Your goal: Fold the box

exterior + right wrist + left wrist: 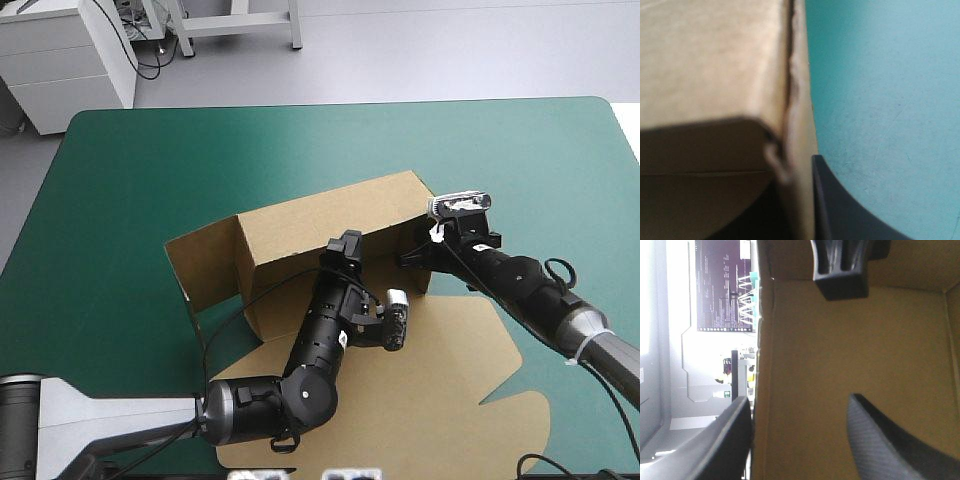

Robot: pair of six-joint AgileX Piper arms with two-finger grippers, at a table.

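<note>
Brown board of the box at mid-surface, back and side walls raised, lid flat toward the near edge. Right fingers clamped on the right wall near its corner, flush against the outer face on one side and lost in shadow on the inner. Likely there to hold that wall upright during tucking. Left fingers released and wide apart, astride a wall's edge, apparently the back wall's. Inside face on one side, open room on the other, gripping nothing. Probably poised to pinch or press that edge down. Tight quarters inside, with both wrists close together toward the right end of the tray and a black part of the right one just ahead of the left. Seam at the right corner rumpled and slightly gaping, so not fully tucked by the look of it. Plenty of bare teal-green beyond the right wall and behind the back wall for pulling clear. Far less on the near side, with the lid spread under both arms and close to the near edge.
</note>
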